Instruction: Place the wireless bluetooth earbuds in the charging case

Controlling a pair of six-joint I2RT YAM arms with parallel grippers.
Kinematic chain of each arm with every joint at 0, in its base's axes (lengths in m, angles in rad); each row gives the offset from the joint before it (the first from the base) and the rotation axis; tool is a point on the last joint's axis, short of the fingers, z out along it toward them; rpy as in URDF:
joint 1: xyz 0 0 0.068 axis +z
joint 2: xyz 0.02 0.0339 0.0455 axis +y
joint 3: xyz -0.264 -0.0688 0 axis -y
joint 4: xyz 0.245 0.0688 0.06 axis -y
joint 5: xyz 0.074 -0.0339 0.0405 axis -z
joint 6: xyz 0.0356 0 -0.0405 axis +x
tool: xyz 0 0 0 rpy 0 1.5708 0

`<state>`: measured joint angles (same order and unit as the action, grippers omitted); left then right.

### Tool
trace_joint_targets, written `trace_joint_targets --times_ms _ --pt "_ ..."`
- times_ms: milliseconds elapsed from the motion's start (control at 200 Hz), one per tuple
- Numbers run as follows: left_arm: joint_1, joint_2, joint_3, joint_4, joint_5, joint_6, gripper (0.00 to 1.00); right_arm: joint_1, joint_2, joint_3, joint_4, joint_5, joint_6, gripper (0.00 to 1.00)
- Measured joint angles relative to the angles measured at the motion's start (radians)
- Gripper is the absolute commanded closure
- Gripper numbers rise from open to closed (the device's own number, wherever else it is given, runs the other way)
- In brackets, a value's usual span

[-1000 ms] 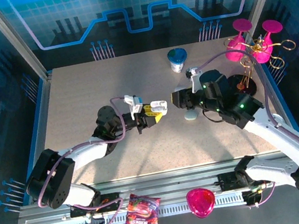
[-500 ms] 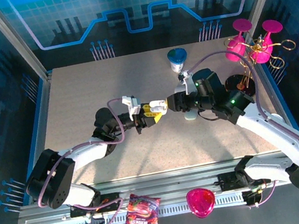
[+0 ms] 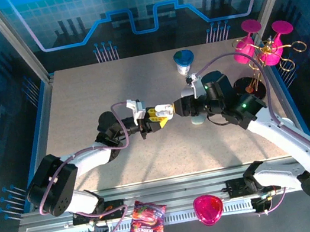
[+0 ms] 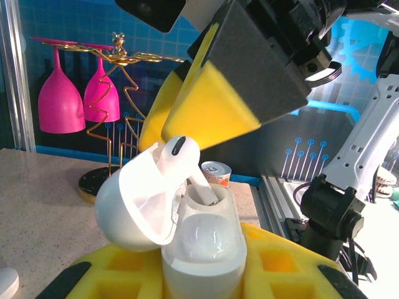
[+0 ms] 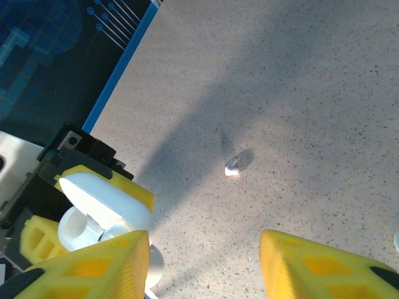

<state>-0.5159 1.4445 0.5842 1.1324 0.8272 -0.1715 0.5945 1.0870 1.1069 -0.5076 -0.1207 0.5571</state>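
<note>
Step in hand: seating one earbud in the charging case. The case is clamped upright in the left pincer, with its lid swung open. The earbud is seen stem-down in one socket, its head proud of the rim and leaning toward the lid (judged only part-way in). The right pincer is held just above it, jaws apart, gripping nothing.

To finish well, the head is best pressed lightly straight down along the socket line with one pad. A sideways push could tip the earbud out or fold the lid.

The stem in the socket is given by the left wrist view. The jaw gap is given by the right wrist view, as is a small white piece lying apart on the surface (possibly another earbud; too small to tell).
</note>
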Motion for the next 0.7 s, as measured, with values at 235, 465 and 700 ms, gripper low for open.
trace_joint_targets --times_ms 235,465,700 --pt "0.000 -0.001 -0.016 -0.007 -0.001 0.053 0.85 0.008 -0.034 0.022 -0.011 0.014 -0.013 0.47" --pt "0.000 -0.001 -0.017 0.000 -0.004 0.087 0.85 0.082 0.028 0.097 -0.040 0.068 -0.025 0.61" --pt "0.000 -0.001 -0.021 -0.010 -0.004 0.098 0.85 0.093 0.079 0.099 -0.054 0.068 -0.018 0.67"
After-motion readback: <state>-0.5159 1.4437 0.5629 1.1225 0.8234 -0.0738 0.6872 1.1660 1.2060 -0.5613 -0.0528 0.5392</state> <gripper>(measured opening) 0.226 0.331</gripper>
